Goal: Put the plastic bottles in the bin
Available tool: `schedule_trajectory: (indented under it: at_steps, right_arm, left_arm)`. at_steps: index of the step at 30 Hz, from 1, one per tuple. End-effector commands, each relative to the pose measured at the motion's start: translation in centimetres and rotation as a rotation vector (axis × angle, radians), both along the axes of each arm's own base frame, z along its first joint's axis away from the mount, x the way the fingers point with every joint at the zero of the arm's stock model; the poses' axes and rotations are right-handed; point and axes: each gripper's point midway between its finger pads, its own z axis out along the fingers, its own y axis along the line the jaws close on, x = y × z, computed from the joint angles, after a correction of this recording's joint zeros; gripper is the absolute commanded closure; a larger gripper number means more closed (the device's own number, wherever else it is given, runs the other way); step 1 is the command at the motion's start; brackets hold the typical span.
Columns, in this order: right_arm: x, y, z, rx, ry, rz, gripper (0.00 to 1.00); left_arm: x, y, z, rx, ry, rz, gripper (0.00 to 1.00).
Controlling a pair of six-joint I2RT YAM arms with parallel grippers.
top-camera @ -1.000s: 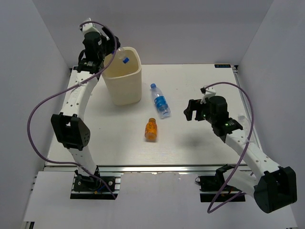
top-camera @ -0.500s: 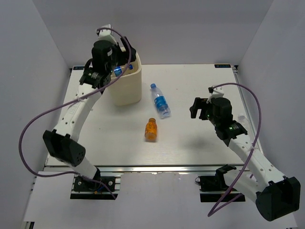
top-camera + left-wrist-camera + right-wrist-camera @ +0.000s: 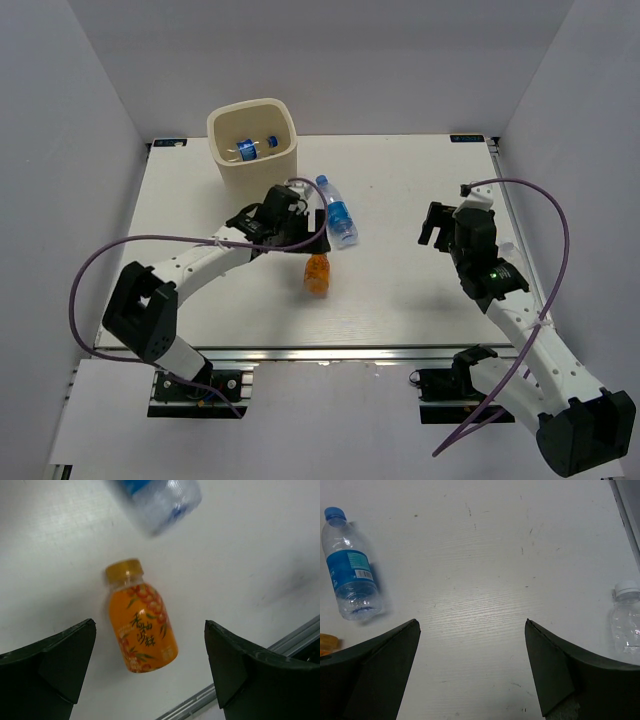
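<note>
Table point(image 3: 420, 170): hovering over orange bottle point(image 3: 142, 637) with left gripper point(image 3: 150, 625) spread wide; holding right gripper point(image 3: 472, 625) parted too, gripping nothing.

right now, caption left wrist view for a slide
Open left fingers hover above the orange bottle lying on the table, clear bottle beyond.

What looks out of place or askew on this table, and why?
No spill or damage shows. Two bottles lie on their sides outside the bin: the orange bottle and the blue-capped bottle. A white-capped clear bottle sits apart near the right edge of the table.
</note>
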Motion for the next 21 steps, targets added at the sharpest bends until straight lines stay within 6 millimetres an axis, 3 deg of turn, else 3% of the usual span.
schedule_trajectory:
  at_steps: [1,3,4,9,12,16,20,21]
  right_arm:
    - [0.5,-0.4,1.9,0.002,-0.061,-0.018,0.11]
    - [0.5,-0.4,2.1,0.002,-0.061,-0.023,0.11]
    - [0.3,-0.7,1.8,-0.003,-0.043,-0.033,0.11]
    - [-0.5,-1.6,2.4,0.004,-0.056,-0.079,0.11]
    - [-0.8,-1.9,2.5,0.005,-0.074,-0.087,0.11]
    - [-1.0,-2.3,2.5,-0.011,-0.075,-0.095,0.11]
    - [-1.0,-2.3,2.2,-0.015,-0.068,-0.095,0.11]
    - [-0.9,-2.2,2.1,-0.017,-0.069,-0.092,0.11]
  left_arm:
    - [-2.2,-1.3,-1.9,-0.003,0.065,-0.062,0.02]
    - [-2.4,-1.8,-3.1,0.03,0.086,-0.084,0.02]
    - [-2.6,-1.4,-5.1,0.084,0.142,-0.079,0.02]
    - [-3.0,-0.7,-9.8,0.18,0.24,-0.08,0.02]
    - [-3.1,-1.2,-11.7,0.185,0.288,-0.084,0.09]
    - [-2.4,-2.3,-10.6,0.148,0.27,-0.102,0.36]
    - [-1.4,-2.0,-6.8,0.141,0.178,-0.088,0.51]
    - [-1.2,-2.0,-4.8,0.117,0.133,-0.086,0.53]
